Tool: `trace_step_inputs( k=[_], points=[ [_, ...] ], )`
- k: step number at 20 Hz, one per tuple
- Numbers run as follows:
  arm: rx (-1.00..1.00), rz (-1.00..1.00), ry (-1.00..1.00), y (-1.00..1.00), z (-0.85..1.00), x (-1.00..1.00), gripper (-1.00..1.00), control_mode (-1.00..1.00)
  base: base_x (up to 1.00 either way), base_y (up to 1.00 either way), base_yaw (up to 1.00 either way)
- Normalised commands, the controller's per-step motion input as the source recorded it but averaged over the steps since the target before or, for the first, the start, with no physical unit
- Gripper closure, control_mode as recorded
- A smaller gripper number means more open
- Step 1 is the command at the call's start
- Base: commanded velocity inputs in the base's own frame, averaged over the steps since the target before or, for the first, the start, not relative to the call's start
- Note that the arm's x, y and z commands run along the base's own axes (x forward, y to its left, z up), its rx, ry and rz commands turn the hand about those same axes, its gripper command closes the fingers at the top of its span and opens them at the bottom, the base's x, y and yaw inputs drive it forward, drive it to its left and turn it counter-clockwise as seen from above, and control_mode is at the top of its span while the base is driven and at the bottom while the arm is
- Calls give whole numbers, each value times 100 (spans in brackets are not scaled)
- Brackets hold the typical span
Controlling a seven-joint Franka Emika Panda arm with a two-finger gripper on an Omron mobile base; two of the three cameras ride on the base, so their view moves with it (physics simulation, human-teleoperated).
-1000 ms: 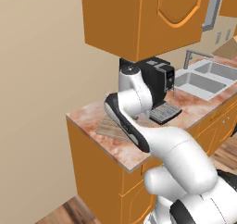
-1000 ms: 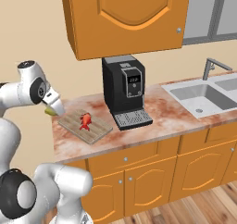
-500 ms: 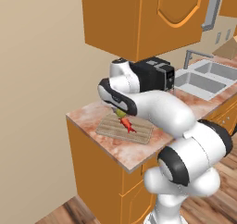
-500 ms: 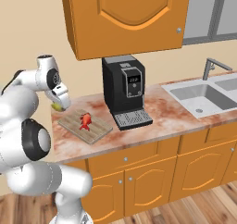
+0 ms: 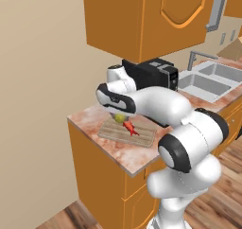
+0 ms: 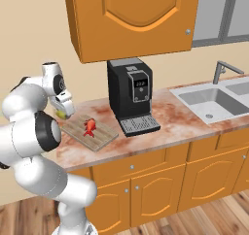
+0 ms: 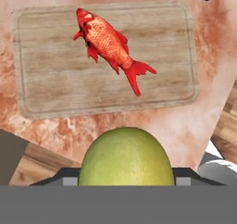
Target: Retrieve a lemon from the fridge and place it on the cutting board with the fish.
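Observation:
My gripper (image 6: 62, 113) is shut on the lemon (image 7: 126, 158), a yellow-green oval that bulges up between the fingers in the hand view. It hangs a little above the counter, just off the left end of the cutting board (image 6: 97, 138). The light wooden cutting board (image 7: 46, 79) lies flat on the marbled counter with the red-orange fish (image 7: 109, 45) on its middle. From the left base view the lemon (image 5: 120, 118) sits just beside the fish (image 5: 129, 127) over the cutting board's (image 5: 137, 137) far end. The fridge is out of view.
A black coffee machine (image 6: 133, 95) stands right of the board, its drip tray close to the board's corner. A steel sink (image 6: 214, 98) with a faucet lies farther right. Orange wall cabinets (image 6: 131, 20) hang low above the counter. The counter's left end drops off beside the gripper.
The arm has swung in over the counter with the lemon and come down slightly, from left of the board to its left end. Fish and board have not moved.

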Motion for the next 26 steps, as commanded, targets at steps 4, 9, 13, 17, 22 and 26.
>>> trace_step_inputs(
  k=[4,9,13,17,22,26],
  points=[
    [0,-3,-6,-2,-53,7,100,-100,0,0,0],
    [1,-7,-17,-6,-44,13,100,-100,0,0,0],
    [9,-2,-15,0,-25,21,100,-100,0,0,0],
    [10,-5,-7,0,-29,25,100,-100,0,0,0],
    [9,-12,0,-1,-37,42,100,-100,0,0,0],
    [0,-14,1,2,-5,30,100,-100,0,0,0]
  ],
)
